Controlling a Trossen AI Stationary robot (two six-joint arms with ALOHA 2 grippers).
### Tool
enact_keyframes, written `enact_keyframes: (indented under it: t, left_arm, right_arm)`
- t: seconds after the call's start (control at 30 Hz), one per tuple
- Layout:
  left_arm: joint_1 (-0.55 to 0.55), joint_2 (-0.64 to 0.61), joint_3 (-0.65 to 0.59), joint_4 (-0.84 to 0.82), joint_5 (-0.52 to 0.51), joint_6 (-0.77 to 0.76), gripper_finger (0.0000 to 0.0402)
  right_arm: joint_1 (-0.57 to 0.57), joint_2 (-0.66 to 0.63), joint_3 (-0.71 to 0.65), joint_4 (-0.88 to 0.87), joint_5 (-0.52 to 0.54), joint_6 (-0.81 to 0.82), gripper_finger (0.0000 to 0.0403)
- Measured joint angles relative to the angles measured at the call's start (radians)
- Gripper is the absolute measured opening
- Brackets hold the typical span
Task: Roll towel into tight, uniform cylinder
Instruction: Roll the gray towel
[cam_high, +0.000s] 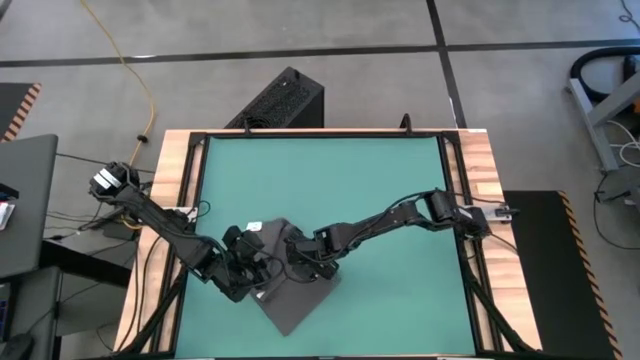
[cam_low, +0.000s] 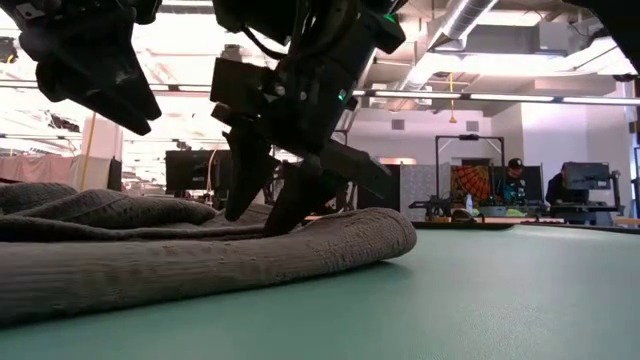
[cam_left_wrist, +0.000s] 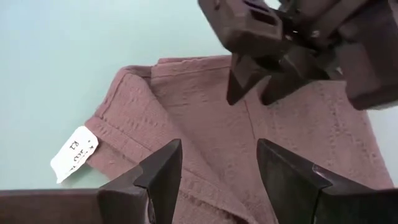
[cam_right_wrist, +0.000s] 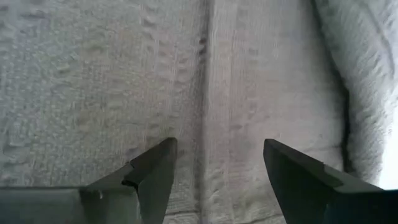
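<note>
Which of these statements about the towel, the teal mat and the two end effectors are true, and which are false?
1. The towel lies on the teal mat. True.
2. The towel is already rolled into a tight cylinder. False: it lies mostly flat, with only a fold at one edge.
3. The left end effector is open. True.
4. The right end effector is parked off the mat. False: it is over the towel, fingers open.
5. A white tag shows at the towel's edge. True.
</note>
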Motion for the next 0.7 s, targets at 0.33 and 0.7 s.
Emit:
enact_keyframes:
  t: [0.33, 0.7]
  left_arm:
    - [0.000, 0.000, 0.000, -0.002, 0.006, 0.036, 0.0196]
    - [0.000, 0.000, 0.000, -0.002, 0.009, 0.067, 0.0196]
  right_arm:
    - [-0.034, 0.000, 0.000, 0.013, 0.000, -0.065, 0.0269]
    - [-0.060, 0.001, 0.000, 0.063, 0.021, -0.069, 0.0221]
